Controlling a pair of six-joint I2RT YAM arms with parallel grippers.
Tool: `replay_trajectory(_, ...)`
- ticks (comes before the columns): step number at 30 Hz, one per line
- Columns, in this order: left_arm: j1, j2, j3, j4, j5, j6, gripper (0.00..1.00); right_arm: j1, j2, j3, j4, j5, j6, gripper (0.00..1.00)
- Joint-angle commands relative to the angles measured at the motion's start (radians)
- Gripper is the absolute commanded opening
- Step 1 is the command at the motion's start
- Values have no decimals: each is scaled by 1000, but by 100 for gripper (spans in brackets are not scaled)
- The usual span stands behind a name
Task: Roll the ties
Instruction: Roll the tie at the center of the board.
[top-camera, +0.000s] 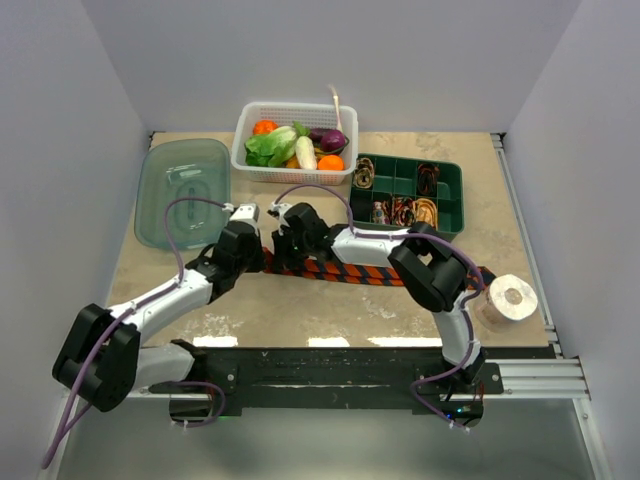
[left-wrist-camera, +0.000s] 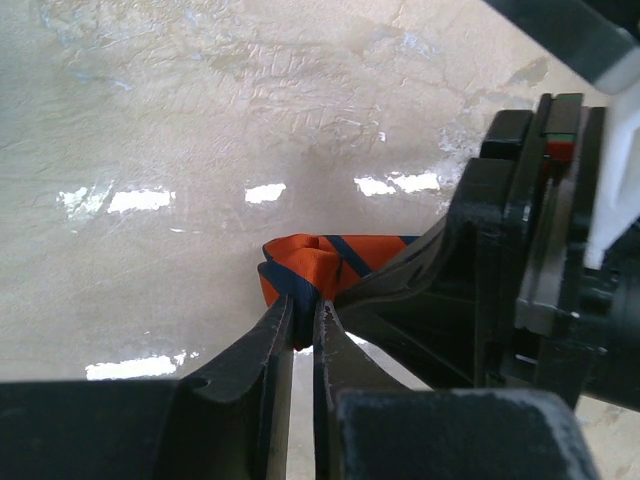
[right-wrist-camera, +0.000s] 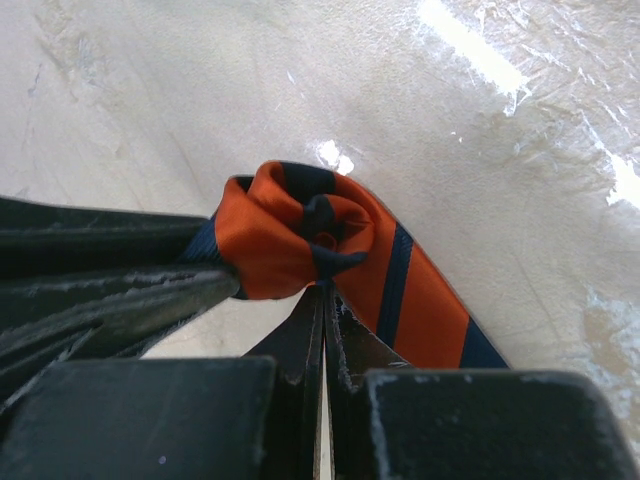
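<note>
An orange-red and dark-striped tie (top-camera: 360, 271) lies across the middle of the table. Its left end is wound into a small roll (right-wrist-camera: 290, 235). My left gripper (left-wrist-camera: 303, 318) is shut on the roll's outer fold (left-wrist-camera: 310, 262), a thin layer of cloth between its tips. My right gripper (right-wrist-camera: 324, 290) is shut and empty, its tips against the roll. Both grippers meet at the tie's left end, left gripper (top-camera: 262, 256) beside right gripper (top-camera: 284, 260). Other coiled ties (top-camera: 425, 210) sit in a green tray (top-camera: 400, 163).
A white basket (top-camera: 243, 135) of vegetables stands at the back centre. A clear plastic container (top-camera: 183, 190) lies at the back left. A white tape roll (top-camera: 508, 297) sits at the right, near the tie's far end. The right arm's elbow (top-camera: 432, 272) hangs over the tie.
</note>
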Motion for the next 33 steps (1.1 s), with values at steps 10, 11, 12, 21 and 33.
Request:
replay_trajectory(10, -83, 65, 107, -76, -134, 24, 0, -2, -121, -40, -46, 94, -44, 0)
replay_trajectory(11, -89, 71, 113, -79, -146, 24, 0, -2, -116, -41, -40, 95, -44, 0)
replay_trajectory(12, -98, 77, 118, -83, -150, 21, 0, -2, -113, -42, -39, 95, -41, 0)
replay_trajectory(21, -153, 118, 142, -67, -163, 4, 0, -2, -52, -53, 87, 74, 19, 0)
replay_trajectory(33, -196, 169, 171, -76, -189, 4, 0, -13, -73, -93, 47, 94, 16, 0)
